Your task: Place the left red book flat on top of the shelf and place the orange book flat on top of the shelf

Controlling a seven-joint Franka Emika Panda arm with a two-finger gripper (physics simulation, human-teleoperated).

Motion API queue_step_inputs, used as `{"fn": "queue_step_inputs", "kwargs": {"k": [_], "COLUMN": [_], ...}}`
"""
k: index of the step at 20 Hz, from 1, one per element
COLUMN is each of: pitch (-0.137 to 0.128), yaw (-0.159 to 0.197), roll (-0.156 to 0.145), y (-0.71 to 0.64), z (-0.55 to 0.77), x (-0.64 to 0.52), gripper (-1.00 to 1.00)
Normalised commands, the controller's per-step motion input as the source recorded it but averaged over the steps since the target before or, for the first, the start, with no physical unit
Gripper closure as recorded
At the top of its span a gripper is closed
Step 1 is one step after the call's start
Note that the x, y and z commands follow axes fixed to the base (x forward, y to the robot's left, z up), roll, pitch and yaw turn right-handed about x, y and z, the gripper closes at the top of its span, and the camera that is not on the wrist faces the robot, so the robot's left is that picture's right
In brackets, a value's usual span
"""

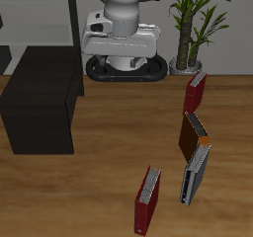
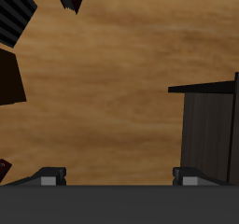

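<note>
Exterior view: nothing placed yet, both books on the floor-level table.

I see the shelf with a bare top, the left red book standing well apart from it near the plant, and the orange book just in front of that one. My gripper shows both fingertips set wide apart, holding nothing, over bare wood beside the shelf. Both placements remain, by my reckoning.
</note>
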Motion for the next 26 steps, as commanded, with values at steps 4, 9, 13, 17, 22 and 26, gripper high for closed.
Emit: {"fn": "queue_step_inputs", "kwargs": {"k": [4,9,13,17,22,26], "pitch": [-0.006,-0.024,-0.021,-0.034,-0.017,-0.07], "yaw": [-0.002,-0.015,-0.063,-0.123,-0.059,-0.063], "roll": [-0.018,-0.001,-0.022,-0.008,-0.008,0.018], "y": [0.09,0.26,0.51,0.51,0.31,0.53], "z": [-0.03,-0.03,-0.1,-0.12,-0.06,-0.01], "x": [-0.02,-0.08,-0.19,-0.37,-0.25,-0.48], "gripper": [-1.0,-1.0,-1.0,-1.0,-1.0,-1.0]}}
